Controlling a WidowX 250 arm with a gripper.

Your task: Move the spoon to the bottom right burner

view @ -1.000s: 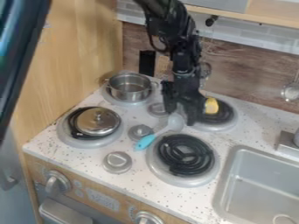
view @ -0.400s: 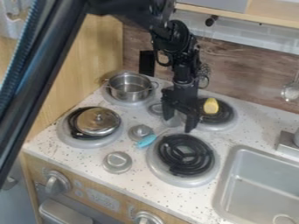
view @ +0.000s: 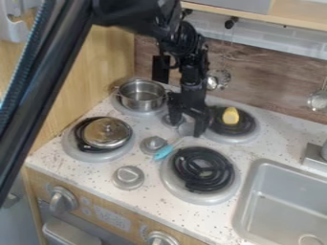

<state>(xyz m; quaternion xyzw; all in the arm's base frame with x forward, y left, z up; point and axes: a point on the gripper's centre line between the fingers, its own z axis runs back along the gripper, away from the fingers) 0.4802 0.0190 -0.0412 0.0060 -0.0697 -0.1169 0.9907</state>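
My gripper [view: 186, 125] points down near the middle of the stovetop, just left of the back right burner, its two fingers apart. The spoon has a pale bowl [view: 186, 128] that shows between and partly behind the fingers, and a light blue handle [view: 164, 152] pointing toward the front left. The handle's end lies between a small grey knob and the left rim of the bottom right burner [view: 168, 176]. That burner has a black coil [view: 211, 178] with nothing on it.
A steel pot [view: 142, 97] sits on the back left burner, a metal lid [view: 107, 132] on the front left one. A yellow object [view: 230, 116] rests on the back right burner. Grey knobs [view: 128, 177] stand between the burners; the sink [view: 281, 206] is at the right.
My gripper has moved left, and the arm's upper part has swung across the upper left. The spoon has shifted slightly, its bowl to the left and its handle's end a little up and right.
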